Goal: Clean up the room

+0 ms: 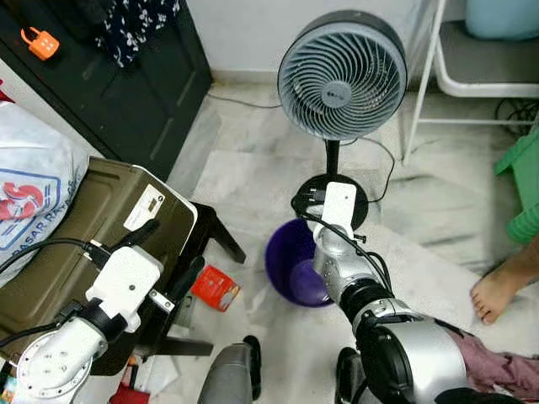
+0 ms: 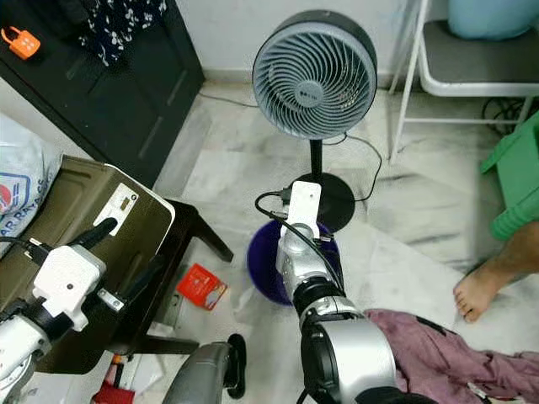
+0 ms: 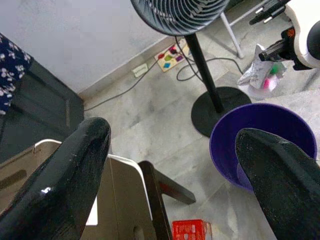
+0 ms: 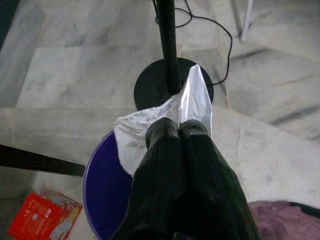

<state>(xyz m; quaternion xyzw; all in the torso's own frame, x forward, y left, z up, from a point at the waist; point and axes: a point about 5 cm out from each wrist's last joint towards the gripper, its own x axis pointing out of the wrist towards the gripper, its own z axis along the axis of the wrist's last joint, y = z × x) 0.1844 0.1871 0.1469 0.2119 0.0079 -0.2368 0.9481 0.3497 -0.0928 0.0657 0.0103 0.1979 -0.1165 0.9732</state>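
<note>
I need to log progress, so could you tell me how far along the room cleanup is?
Done: nothing can be confirmed inside the purple bin. In hand: the right tool is shut on a silver foil wrapper, held above the bin beside the fan base. Left: the red packet lies on the floor, and a pink cloth too. The left tool is open.

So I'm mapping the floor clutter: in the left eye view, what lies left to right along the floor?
Dark stool → red packet → purple bin → person's bare foot.
</note>
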